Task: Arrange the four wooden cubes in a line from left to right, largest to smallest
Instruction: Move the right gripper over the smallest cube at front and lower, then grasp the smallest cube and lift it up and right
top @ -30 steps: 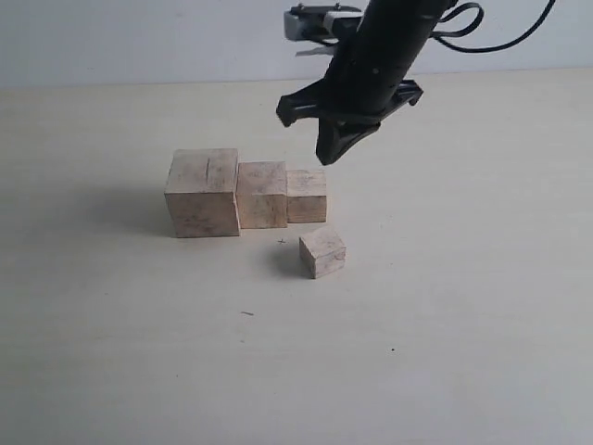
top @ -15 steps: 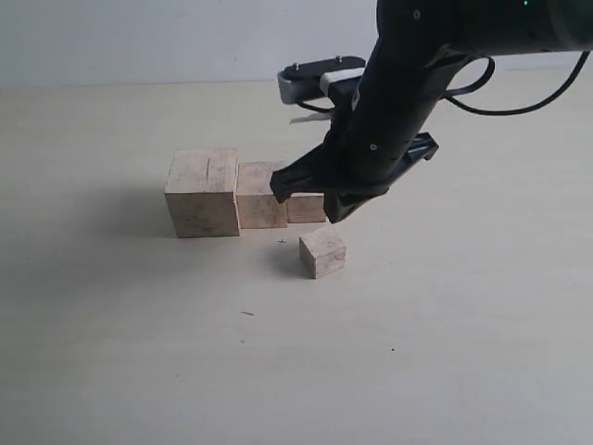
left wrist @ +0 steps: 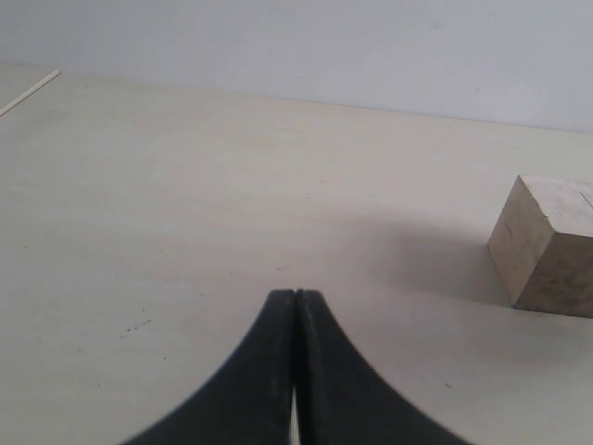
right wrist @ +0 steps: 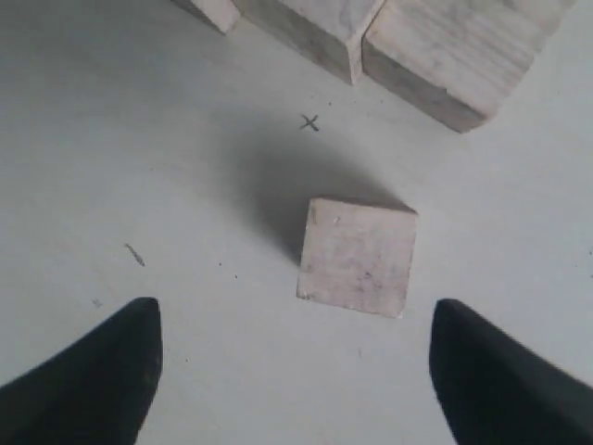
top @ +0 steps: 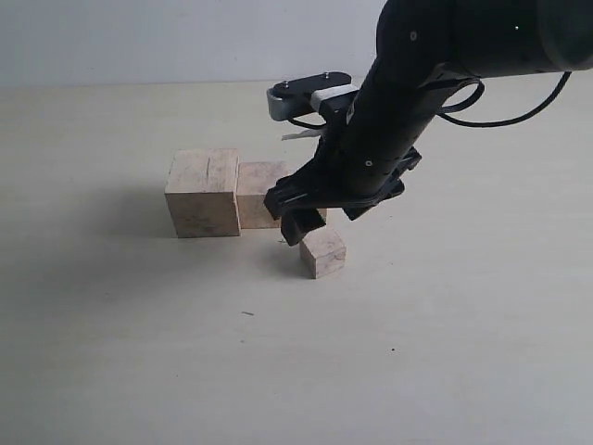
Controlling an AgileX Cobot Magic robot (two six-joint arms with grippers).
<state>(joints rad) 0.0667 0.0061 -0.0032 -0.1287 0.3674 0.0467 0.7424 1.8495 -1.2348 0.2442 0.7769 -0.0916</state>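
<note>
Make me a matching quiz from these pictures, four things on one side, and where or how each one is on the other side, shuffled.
Things
1. largest cube
2. smallest cube
3. left tool
4. right tool

States
A. open, above a lone cube
B. shut
C. at the left end of the row in the exterior view
D. alone, apart from the row, nearer the exterior camera

Pairs: 1-C, 2-D, 3-B, 4-A

The largest cube (top: 203, 193) touches a smaller cube (top: 259, 190) on its right; the smallest cube (top: 322, 252) lies apart in front.
</note>
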